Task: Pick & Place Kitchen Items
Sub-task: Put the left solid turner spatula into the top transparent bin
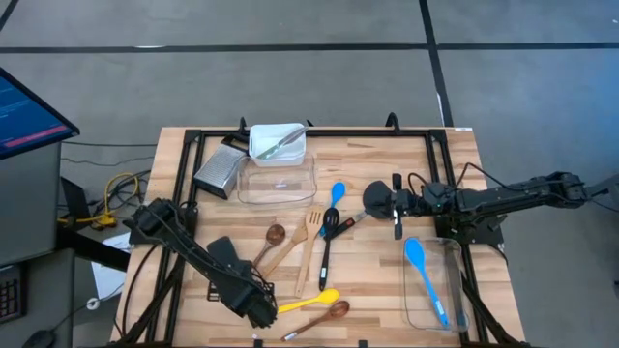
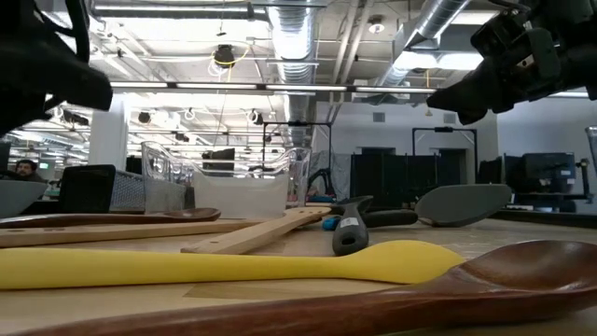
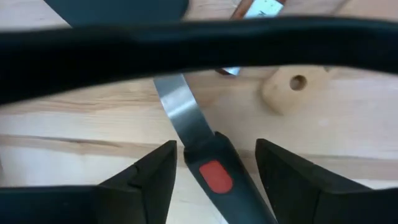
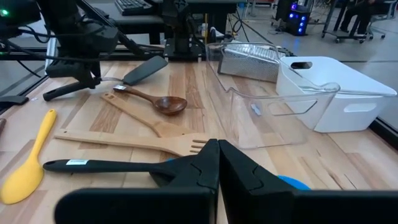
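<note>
A black spatula (image 1: 224, 253) with a steel neck (image 3: 180, 109) and a red-dotted black handle (image 3: 214, 177) lies flat on the table at the near left. My left gripper (image 3: 216, 148) points down over it, open. Its fingers (image 3: 155, 171) stand on either side of the handle just behind the neck, with a gap on each side. My right gripper (image 4: 217, 163) hangs shut above the table's right middle (image 1: 370, 200) and holds nothing. Yellow spoon (image 1: 308, 302), wooden spoons (image 1: 324, 314) (image 1: 274, 235), a wooden turner (image 1: 308, 246), a black utensil (image 1: 327, 237) and a blue spoon (image 1: 338, 193) lie loose mid-table.
A clear tub (image 1: 455, 309) at the near right holds a second blue spoon (image 1: 426, 280). At the back stand another clear tub (image 1: 278, 179), a white bin (image 1: 279, 142) with a knife in it, and a steel grater (image 1: 220, 169). A black frame runs around the table.
</note>
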